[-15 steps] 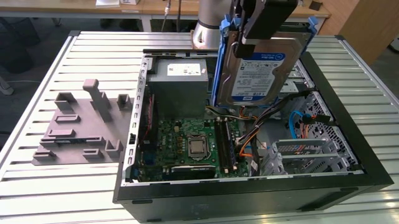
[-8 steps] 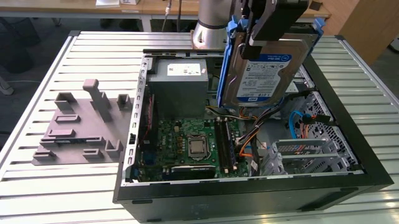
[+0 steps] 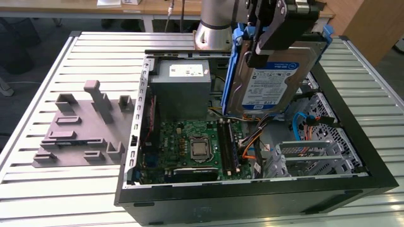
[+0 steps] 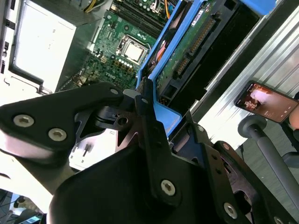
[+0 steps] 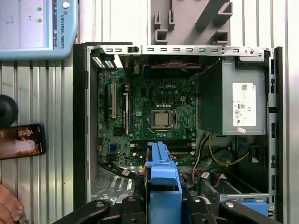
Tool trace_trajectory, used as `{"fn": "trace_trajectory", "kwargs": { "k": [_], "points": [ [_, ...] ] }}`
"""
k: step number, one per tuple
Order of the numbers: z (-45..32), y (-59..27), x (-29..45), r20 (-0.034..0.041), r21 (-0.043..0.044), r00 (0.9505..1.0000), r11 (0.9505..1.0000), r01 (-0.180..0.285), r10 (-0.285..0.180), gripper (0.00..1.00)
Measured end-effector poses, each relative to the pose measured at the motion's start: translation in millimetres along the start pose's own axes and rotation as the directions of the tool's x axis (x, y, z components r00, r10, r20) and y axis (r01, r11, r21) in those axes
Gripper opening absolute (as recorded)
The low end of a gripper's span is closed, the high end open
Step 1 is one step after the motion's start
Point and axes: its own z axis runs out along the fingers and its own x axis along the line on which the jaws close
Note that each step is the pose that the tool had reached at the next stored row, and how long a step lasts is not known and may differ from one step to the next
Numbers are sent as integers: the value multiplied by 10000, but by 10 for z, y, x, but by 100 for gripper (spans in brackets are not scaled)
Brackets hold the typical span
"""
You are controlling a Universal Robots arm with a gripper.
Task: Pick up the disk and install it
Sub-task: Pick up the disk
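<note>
The disk, a silver drive with a white-and-blue label in a blue plastic carrier, hangs upright above the open computer case, over its right half in the exterior view. My gripper is shut on the disk's upper end, its black fingers clamping the carrier. In the second wrist view the disk's green underside and blue carrier rim run away from the gripper toward the case. In the first wrist view the carrier's blue edge stands between the black fingers, above the motherboard.
Inside the case lie a green motherboard, a grey power-supply box and a metal drive cage with a blue latch. A grey fixture sits on the slatted table. A phone and a hand are beside the case.
</note>
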Motion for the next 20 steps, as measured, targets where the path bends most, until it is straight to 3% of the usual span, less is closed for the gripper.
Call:
{"fn": "trace_trajectory", "kwargs": {
  "k": [3,15,20],
  "points": [
    [10,-11,36,0,0,10000,10000,0,0,36],
    [33,-134,68,-2,0,10000,10000,0,0,36],
    [59,-164,169,0,0,10000,10000,-1,1,36]
  ]
}}
